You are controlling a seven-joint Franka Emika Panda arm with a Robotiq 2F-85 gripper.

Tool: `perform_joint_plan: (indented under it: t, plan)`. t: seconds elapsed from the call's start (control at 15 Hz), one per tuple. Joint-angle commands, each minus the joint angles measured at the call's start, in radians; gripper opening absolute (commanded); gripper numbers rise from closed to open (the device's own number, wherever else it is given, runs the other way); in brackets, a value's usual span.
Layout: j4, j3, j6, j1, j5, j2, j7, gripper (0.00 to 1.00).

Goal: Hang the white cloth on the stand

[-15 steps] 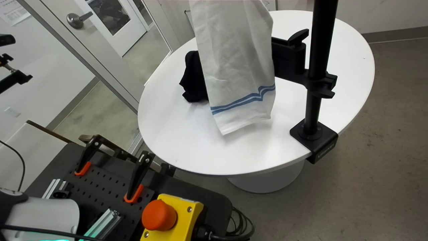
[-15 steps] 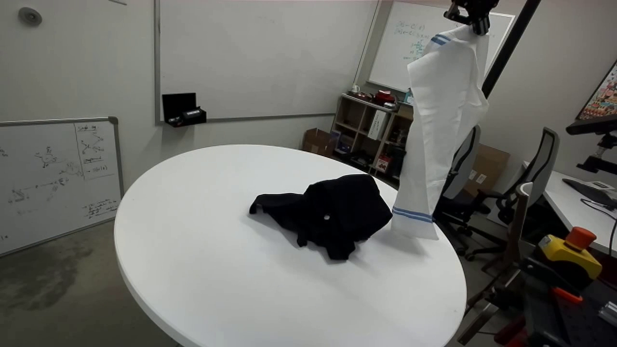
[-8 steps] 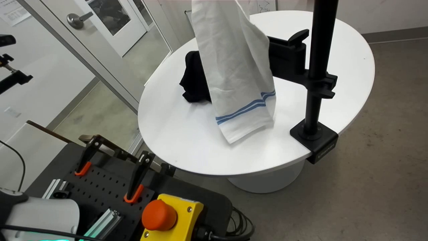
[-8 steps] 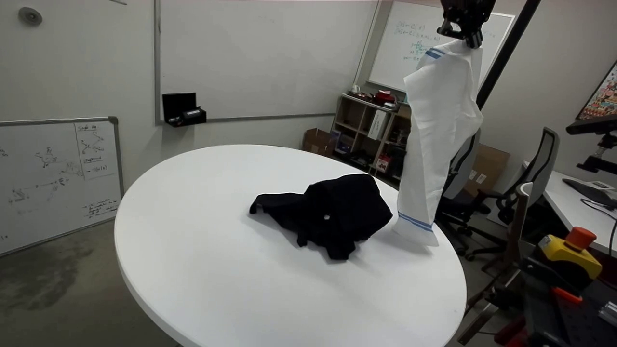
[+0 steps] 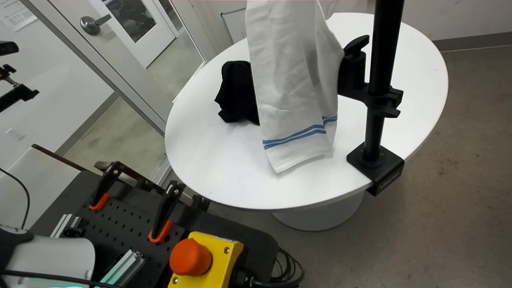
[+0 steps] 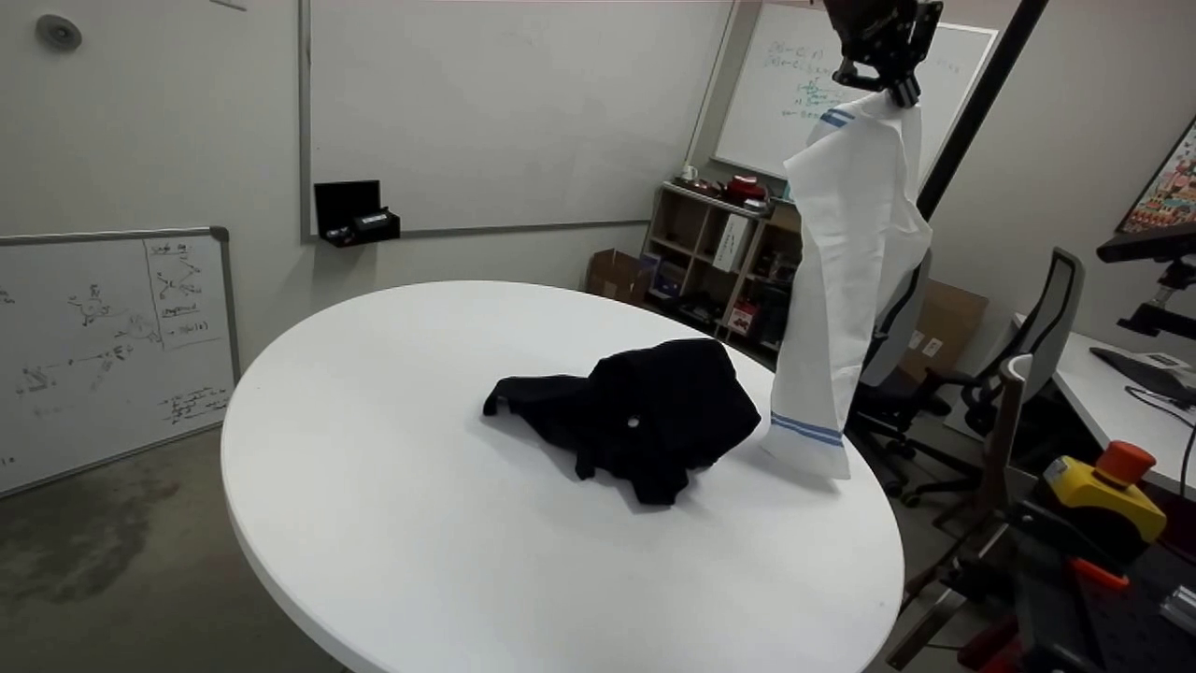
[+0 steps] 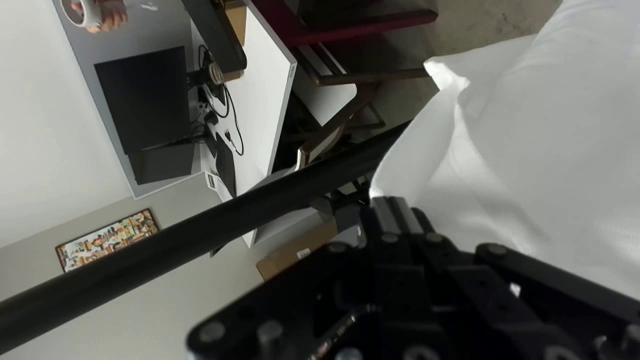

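White dish towel pinched near one striped end in the gripper, fingers drawn together on a fold of fabric: probably to leave the whole length hanging, ready for draping. Held high over the round white table, likely to raise the lower end clear; hard to tell whether touching the top. Near the grip, black pole stand, as yet bare of cloth along the visible part; clamped at the table edge, presumably for firm footing under a load. Black bracket partly behind the towel, impossible to judge how close. Farther off, black cloth bundle lying on the table, seemingly no part of this job. Beyond, red emergency-stop button on a yellow box, presumably set for quick reach.
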Motion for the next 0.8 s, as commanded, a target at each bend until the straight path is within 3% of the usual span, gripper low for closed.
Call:
perform_joint_plan:
  t: [0.0,0.4,0.73]
  plan:
    - [0.242,-0.038,-0.121,-0.006,0.057,0.175,-0.031,0.00]
    - [0.512,-0.094,-0.260,-0.019,0.131,0.369,-0.009,0.00]
    - [0.673,-0.079,-0.170,-0.006,0.073,0.485,-0.324,0.00]
